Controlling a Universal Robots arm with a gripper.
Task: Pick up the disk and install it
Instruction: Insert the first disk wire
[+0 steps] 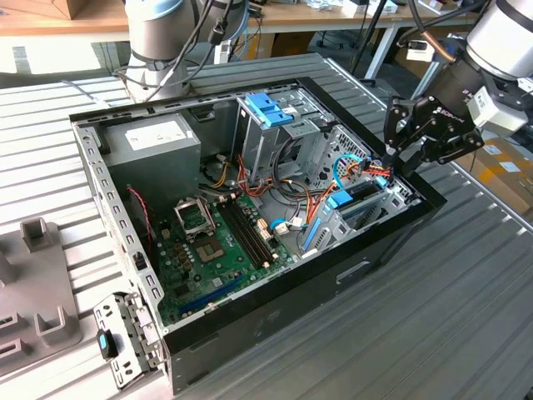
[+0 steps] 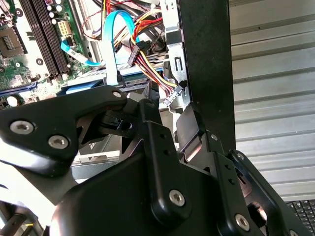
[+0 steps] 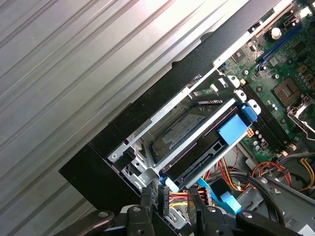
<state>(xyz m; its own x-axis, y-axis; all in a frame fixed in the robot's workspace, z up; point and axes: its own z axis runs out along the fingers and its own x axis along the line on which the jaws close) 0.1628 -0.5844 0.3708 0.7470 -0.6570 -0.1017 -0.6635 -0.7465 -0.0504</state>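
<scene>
The disk (image 3: 197, 158) lies flat in the metal drive bay at the corner of the open computer case, its blue side rails (image 3: 232, 129) at the bay's mouth. In the exterior view the disk (image 1: 363, 212) sits low at the case's right end behind a blue tab. My gripper (image 1: 398, 155) hangs just above the case's right wall, over the bay and its cables. In the first wrist view the gripper (image 3: 172, 199) is open, its two black fingers (image 3: 146, 204) standing apart on either side of a cable plug, holding nothing.
A bundle of red, yellow and blue cables (image 1: 366, 171) runs beside the bay. Deeper in the case are the motherboard (image 1: 212, 242), a grey power-supply box (image 1: 154, 146) and a drive cage with a blue handle (image 1: 268, 108). The black case wall (image 2: 204, 64) is close to the fingers.
</scene>
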